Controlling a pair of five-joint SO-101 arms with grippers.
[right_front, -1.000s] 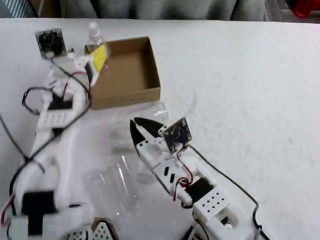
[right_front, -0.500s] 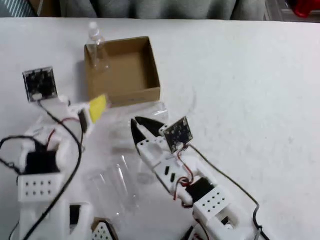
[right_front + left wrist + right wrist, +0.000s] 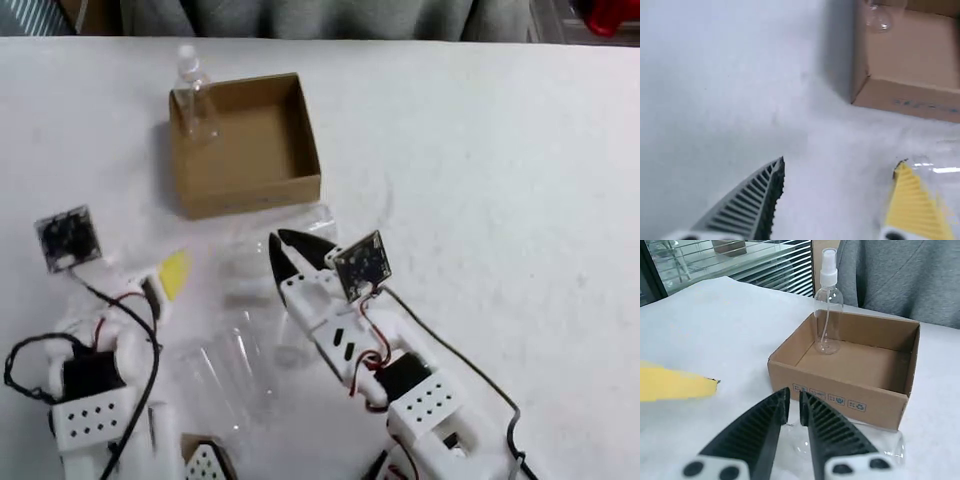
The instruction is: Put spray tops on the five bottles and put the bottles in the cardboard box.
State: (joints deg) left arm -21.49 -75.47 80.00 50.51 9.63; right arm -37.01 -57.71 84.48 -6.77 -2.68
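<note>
Right wrist view: your right gripper [image 3: 794, 391] pinched nearly closed, empty, near cardboard box [image 3: 840, 399]. Spray-topped bottle [image 3: 828, 315] upright in box corner. Left gripper [image 3: 840, 167] spread wide, empty.

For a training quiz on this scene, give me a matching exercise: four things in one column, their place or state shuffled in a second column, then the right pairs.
Things:
1. spray-topped bottle
2. cardboard box
3. left jaws
4. right jaws

Places or states:
A. wide apart, one yellow, one grey
B. on the table, holding one bottle
C. close together, both black, nothing between them
D. upright in a corner of the box

Pairs: 1-D, 2-B, 3-A, 4-C.
</note>
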